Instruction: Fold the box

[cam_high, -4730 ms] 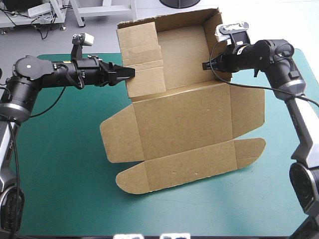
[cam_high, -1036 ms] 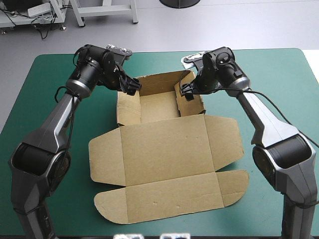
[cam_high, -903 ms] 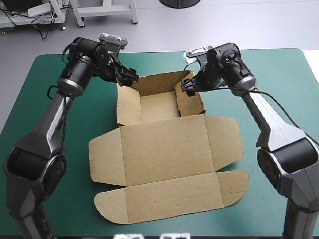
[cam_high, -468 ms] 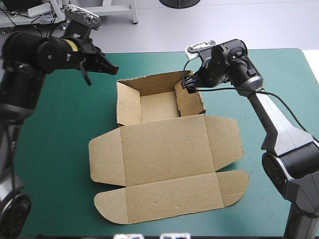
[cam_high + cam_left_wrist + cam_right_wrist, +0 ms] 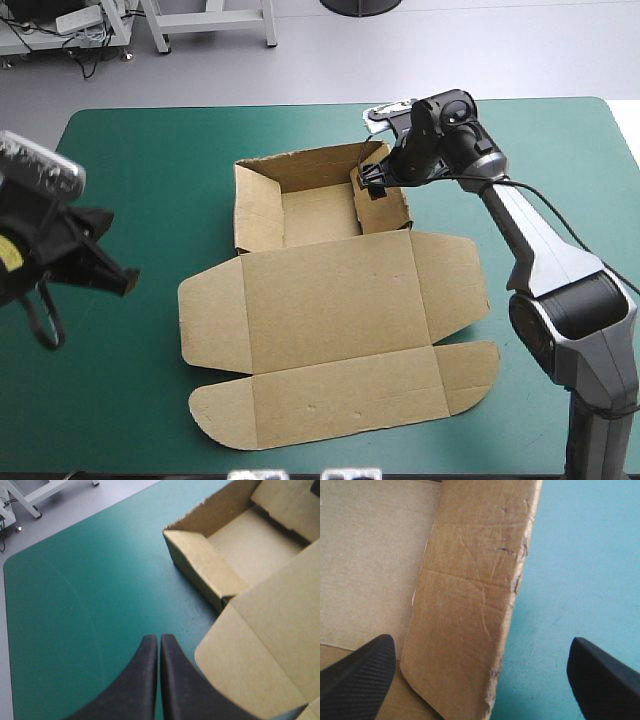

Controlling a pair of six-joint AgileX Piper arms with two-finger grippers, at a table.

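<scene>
Left hand (image 5: 159,638) withdrew, closed; right hand (image 5: 480,642) wide astride box (image 5: 340,300) wall.

The box (image 5: 330,290) is plain brown, the table cover (image 5: 150,170) plain teal-green, the end effector fingers (image 5: 145,680) black.
</scene>
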